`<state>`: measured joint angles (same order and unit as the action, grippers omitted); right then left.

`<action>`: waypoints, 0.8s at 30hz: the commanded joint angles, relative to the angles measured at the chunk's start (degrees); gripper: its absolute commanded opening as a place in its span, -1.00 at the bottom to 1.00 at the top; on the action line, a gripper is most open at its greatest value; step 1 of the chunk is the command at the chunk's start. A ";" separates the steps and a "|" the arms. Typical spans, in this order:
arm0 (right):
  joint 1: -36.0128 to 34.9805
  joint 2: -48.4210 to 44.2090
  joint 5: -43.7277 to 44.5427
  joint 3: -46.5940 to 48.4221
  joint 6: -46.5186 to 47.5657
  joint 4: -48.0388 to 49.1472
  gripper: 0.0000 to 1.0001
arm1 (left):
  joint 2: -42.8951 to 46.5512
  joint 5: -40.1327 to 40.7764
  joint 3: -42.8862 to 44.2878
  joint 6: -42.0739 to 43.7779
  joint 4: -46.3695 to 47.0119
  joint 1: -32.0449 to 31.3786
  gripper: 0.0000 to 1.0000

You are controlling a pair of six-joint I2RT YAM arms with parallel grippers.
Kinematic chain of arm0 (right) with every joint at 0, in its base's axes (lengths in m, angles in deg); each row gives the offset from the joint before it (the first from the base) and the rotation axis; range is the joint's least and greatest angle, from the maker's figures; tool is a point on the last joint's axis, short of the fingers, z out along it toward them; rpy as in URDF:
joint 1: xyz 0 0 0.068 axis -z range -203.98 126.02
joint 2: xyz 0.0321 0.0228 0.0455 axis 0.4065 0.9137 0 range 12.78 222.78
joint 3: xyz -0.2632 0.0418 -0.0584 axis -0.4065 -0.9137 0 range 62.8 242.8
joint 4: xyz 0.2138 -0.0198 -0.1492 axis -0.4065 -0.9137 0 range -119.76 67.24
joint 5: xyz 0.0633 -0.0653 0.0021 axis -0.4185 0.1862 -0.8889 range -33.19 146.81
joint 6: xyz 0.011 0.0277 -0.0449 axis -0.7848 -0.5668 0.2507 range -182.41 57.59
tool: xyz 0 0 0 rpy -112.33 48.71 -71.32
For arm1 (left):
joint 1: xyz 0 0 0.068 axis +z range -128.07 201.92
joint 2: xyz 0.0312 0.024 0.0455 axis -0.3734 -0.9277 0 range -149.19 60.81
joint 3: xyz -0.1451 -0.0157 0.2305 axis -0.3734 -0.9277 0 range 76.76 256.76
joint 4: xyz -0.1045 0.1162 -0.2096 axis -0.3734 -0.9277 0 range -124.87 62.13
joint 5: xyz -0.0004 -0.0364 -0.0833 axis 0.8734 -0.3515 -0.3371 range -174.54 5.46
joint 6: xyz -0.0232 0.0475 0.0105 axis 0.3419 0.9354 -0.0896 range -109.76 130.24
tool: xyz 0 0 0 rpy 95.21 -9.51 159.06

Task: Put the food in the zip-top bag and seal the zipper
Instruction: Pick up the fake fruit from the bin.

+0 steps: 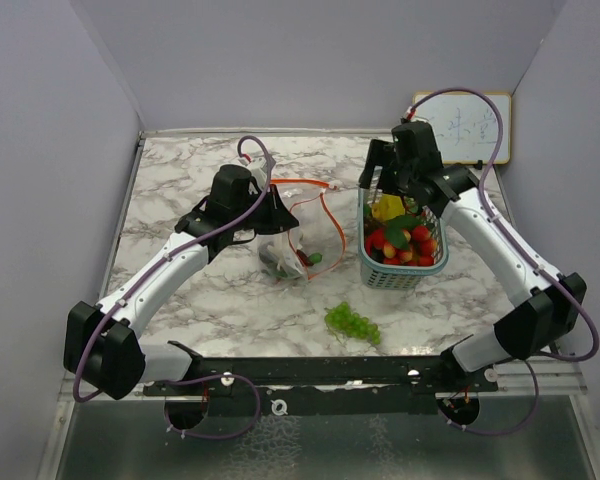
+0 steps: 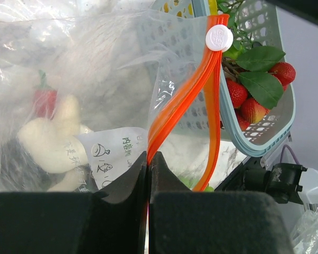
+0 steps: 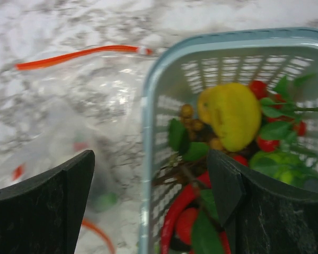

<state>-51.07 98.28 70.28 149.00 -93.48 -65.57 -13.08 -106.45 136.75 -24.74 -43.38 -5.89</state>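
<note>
Marble-pattern table [image 1: 180, 300] w/ lavender walls. Left gripper [image 2: 148, 161] is pinched shut on the orange zipper [image 2: 183, 100] of the clear bag [image 1: 302, 240], holding its mouth up just beside the teal basket [image 1: 400, 275]. Right gripper [image 3: 149, 159] hangs wide open over the basket, holding nothing. Progress looks early: a few pcs sit in the bag, incl. a red pepper [image 2: 44, 100]. Most food, e.g. the yellow pepper [image 3: 230, 114], is in the basket, and green grapes [image 1: 352, 322] lie loose on the table. Zipper not sealed. Bag contents are blurry thru crinkled plastic, so the count is unclear. Right wrist view is soft.
</note>
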 commanded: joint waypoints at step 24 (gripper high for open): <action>3.62 17.50 17.84 -11.89 4.79 20.73 0.46 | 0.02 1.08 1.89 3.85 -1.72 0.30 -1.00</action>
<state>-47.53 114.47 81.80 139.27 -89.02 -54.55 -13.08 -106.17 136.88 -22.38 -44.69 -5.89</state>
